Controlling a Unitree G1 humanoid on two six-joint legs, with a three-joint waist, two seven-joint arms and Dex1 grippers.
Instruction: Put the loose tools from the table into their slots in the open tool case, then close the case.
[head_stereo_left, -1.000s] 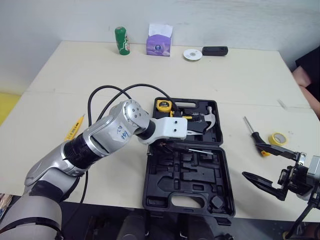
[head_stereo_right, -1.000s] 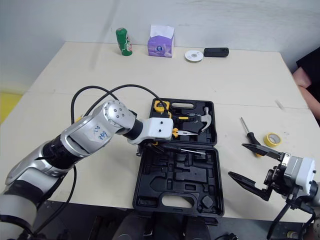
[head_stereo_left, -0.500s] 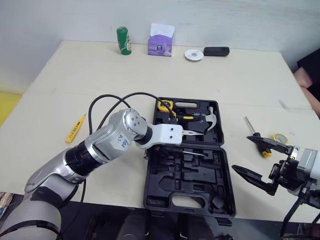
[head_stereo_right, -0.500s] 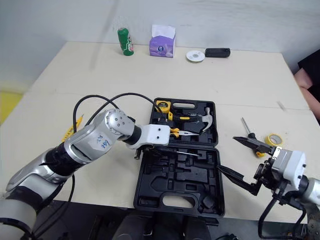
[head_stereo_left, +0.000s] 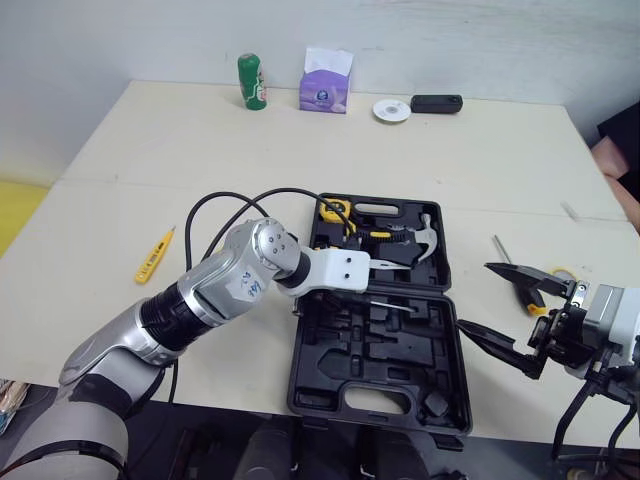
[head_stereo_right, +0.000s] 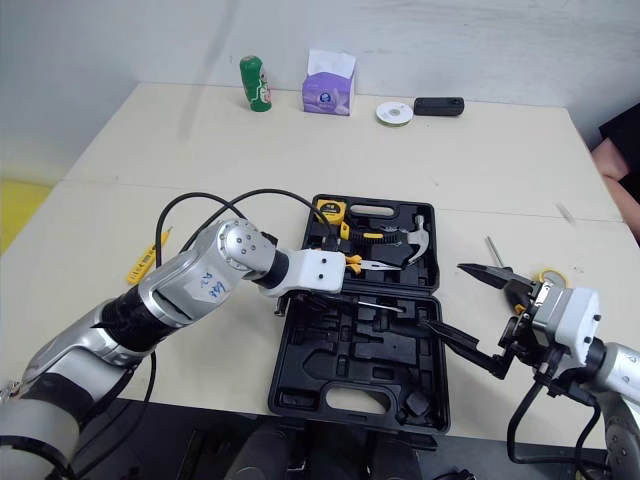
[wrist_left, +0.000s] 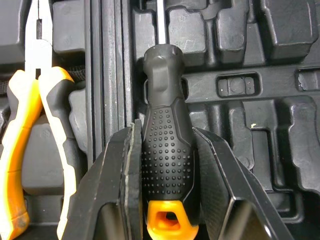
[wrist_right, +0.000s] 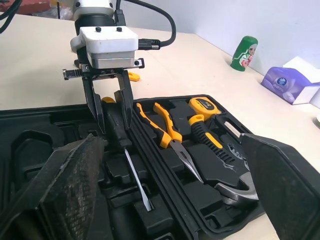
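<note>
Clamping the black dotted-rubber, orange-capped screwdriver (wrist_left: 167, 130) with the left gripper (wrist_right: 114, 130) over the near half of the open black plastic tool case (head_stereo_left: 395, 355). Probably light, stiff, grippy; best held mid-handle. Gaping wide right of the case: right gripper (head_stereo_left: 477, 297).

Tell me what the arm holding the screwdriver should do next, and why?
Probably lower the left gripper slightly and release: its fingers clamp the black-handled, orange-capped screwdriver, whose shaft lies over a groove in the black plastic tool case.
</note>
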